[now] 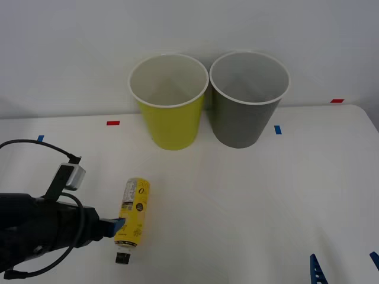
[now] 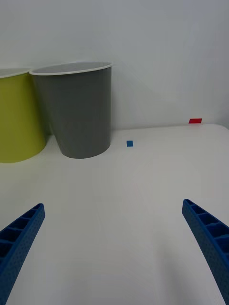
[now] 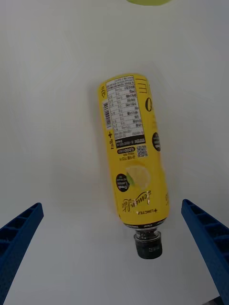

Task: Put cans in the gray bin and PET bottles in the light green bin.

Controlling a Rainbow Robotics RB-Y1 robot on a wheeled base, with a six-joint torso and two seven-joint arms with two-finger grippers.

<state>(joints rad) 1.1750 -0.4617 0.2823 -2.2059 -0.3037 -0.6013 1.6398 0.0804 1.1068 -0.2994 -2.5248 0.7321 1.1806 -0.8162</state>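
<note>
Left gripper (image 3: 114,252) open beside lying bottle (image 3: 133,159).

**Yellow bottle lying beside the left gripper, two bins standing at the back**

A PET bottle (image 1: 134,218) in a yellow label is lying on its side on the white table (image 1: 254,201), its dark cap pointing toward the robot. The left gripper (image 1: 116,225) is reaching in from the left edge, its blue fingers open above the table. The light green bin (image 1: 170,112) and the gray bin (image 1: 246,109) are standing upright side by side, green on the left. The right gripper (image 1: 346,267) is showing its blue fingertips at the lower right corner.
</note>
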